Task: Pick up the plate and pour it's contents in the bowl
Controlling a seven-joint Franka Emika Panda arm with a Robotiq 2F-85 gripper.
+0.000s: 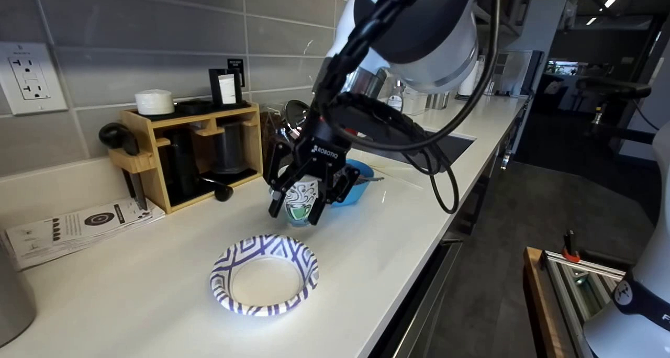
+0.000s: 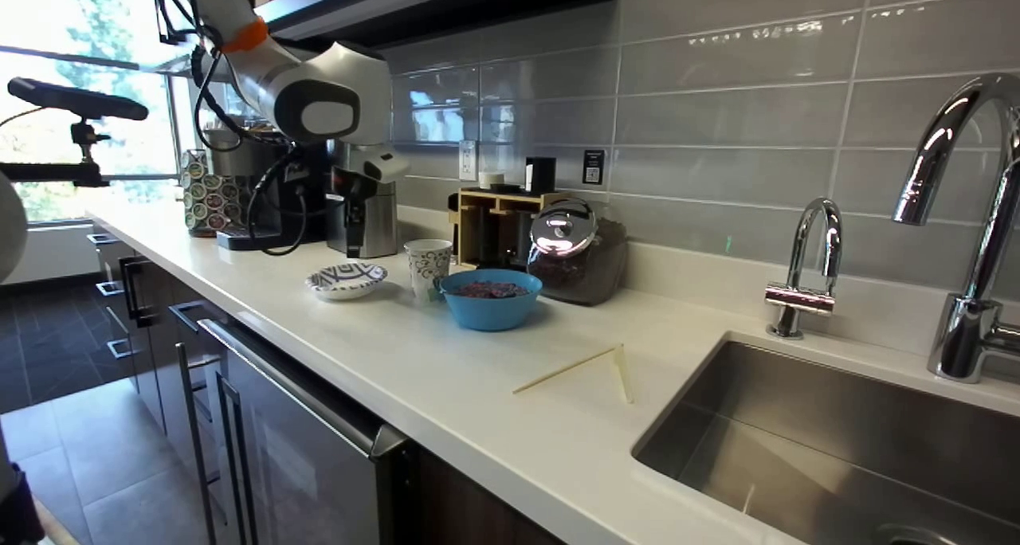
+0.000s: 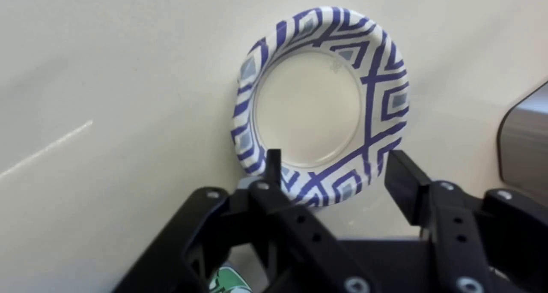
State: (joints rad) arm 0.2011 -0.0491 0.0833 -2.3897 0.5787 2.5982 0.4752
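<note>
A white counter [image 2: 446,362] with a sink [image 2: 837,413] ran along a grey tiled wall [image 2: 733,123]. The arm [image 2: 358,91] reached down, its gripper [image 1: 295,213] spread wide near the plate [image 1: 266,280].

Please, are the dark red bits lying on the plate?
No, in an exterior view the bits lie in the bowl, and in the wrist view the plate shows a bare centre.

In an exterior view, the plate [image 2: 347,282], the cup [image 2: 429,268] and the bowl [image 2: 488,315] were ranged left to right on the counter [image 2: 446,374], with bits [image 2: 488,290] contained in the bowl. The jar [image 2: 588,266] was placed behind the bowl and to its right; the sink [image 2: 845,413] was set farther right. In an exterior view, the gripper [image 1: 294,213] was held before the cup, with the plate set in the foreground.
</note>
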